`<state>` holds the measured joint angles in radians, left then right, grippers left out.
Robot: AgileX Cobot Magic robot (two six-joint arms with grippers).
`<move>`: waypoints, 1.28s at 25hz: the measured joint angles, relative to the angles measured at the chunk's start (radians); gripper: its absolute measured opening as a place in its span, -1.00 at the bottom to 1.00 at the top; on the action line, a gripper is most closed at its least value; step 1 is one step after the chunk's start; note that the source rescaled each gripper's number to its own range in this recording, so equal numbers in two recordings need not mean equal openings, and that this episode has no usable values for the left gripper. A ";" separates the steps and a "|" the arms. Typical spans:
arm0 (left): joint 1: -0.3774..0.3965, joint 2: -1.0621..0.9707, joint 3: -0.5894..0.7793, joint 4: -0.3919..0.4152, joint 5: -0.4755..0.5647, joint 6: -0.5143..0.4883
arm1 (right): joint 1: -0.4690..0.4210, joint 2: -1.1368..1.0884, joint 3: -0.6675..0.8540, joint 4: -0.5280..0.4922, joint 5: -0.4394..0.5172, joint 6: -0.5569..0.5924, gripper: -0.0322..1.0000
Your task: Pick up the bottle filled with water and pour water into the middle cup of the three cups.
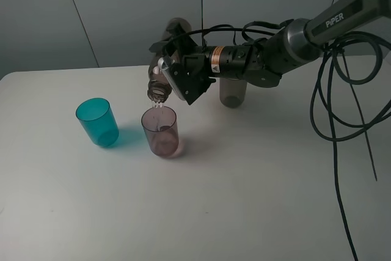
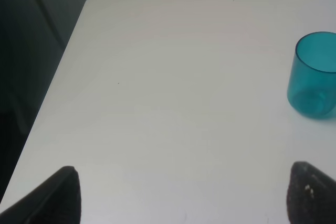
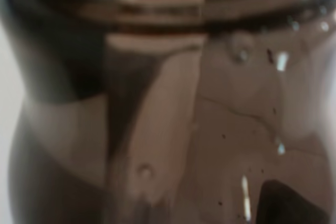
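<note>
My right gripper (image 1: 181,76) is shut on the smoky brown-pink bottle (image 1: 158,90) and holds it tilted with its neck down. The neck hangs just above the rim of the pinkish-mauve middle cup (image 1: 160,132), and a thin stream of water falls into the cup. The bottle's wall (image 3: 173,103) fills the right wrist view. The teal cup (image 1: 98,121) stands left of the middle cup and also shows in the left wrist view (image 2: 314,74). The smoky grey cup (image 1: 233,93) stands behind to the right, partly hidden by the arm. My left gripper (image 2: 186,195) is open and empty above the table.
The white table (image 1: 244,200) has its left edge and far corner in the left wrist view (image 2: 89,3). Black cables (image 1: 342,120) hang from the right arm over the table's right side. A grey wall stands behind.
</note>
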<state>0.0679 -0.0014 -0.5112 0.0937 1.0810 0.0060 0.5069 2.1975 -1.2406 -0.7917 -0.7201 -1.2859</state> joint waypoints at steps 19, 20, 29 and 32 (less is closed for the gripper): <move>0.000 0.000 0.000 0.000 0.000 0.000 | 0.000 0.000 0.000 0.015 0.000 -0.096 -0.91; 0.000 0.000 0.000 0.000 0.000 0.000 | 0.000 0.000 0.000 0.015 0.000 -0.096 -0.91; 0.000 0.000 0.000 0.000 0.000 0.000 | 0.000 0.000 0.000 0.011 -0.006 -0.106 -0.91; 0.000 0.000 0.000 0.000 0.000 0.000 | 0.000 0.000 0.000 -0.009 -0.008 -0.106 -0.91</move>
<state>0.0679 -0.0014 -0.5112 0.0937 1.0810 0.0060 0.5069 2.1975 -1.2406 -0.8004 -0.7279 -1.3919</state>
